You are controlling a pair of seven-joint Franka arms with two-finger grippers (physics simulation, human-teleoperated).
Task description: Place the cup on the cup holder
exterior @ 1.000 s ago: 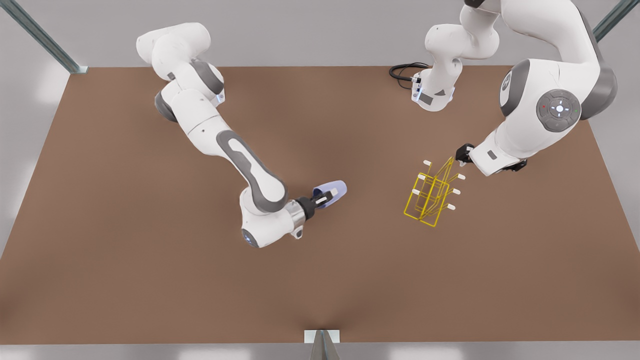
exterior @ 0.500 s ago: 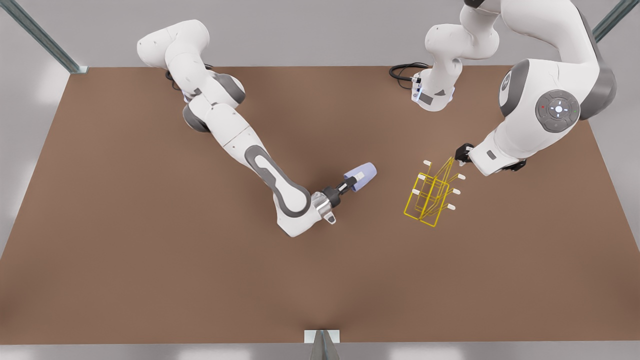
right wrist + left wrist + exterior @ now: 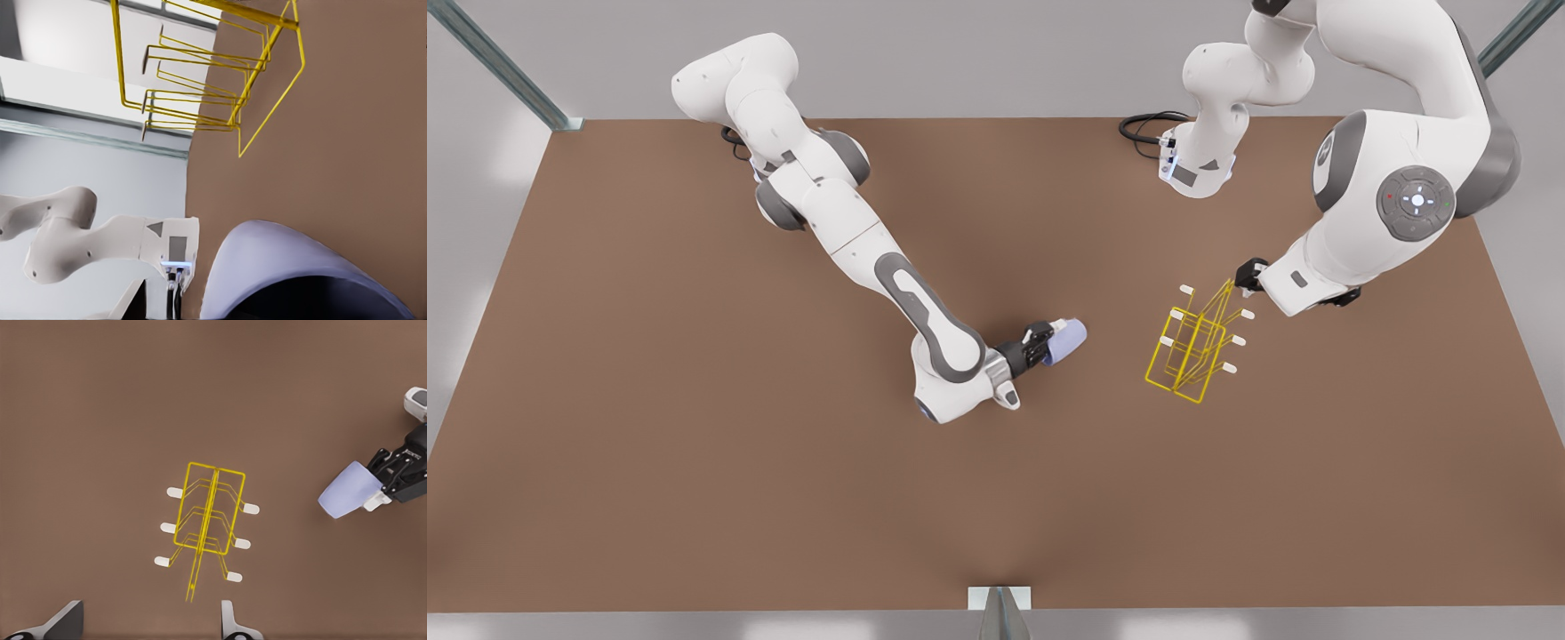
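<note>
You had a bare brown worktop (image 3: pixel 694 462) under you, with grey wall beyond its far edge. Nearest the camera in the front view, your right hand (image 3: pixel 1049 342) was low over the middle of the worktop, its fingers open around the rim of the cup (image 3: pixel 1069 339), which lay tipped on its side with its closed end toward the front view's right. The left wrist view showed the same cup (image 3: pixel 347 499) clear of the cup holder (image 3: pixel 208 520), the two apart with bare worktop between them. In the right wrist view the cup (image 3: pixel 293 267) sat close under the camera and the cup holder (image 3: pixel 200 87) lay farther off. The cup holder (image 3: pixel 1193 348) stood on the worktop at the front view's right, its white-capped prongs pointing out to both sides. Just behind its upper end hung your left hand (image 3: pixel 1248 277); its fingertips (image 3: pixel 230 623) were spread wide, gripping nothing.
</note>
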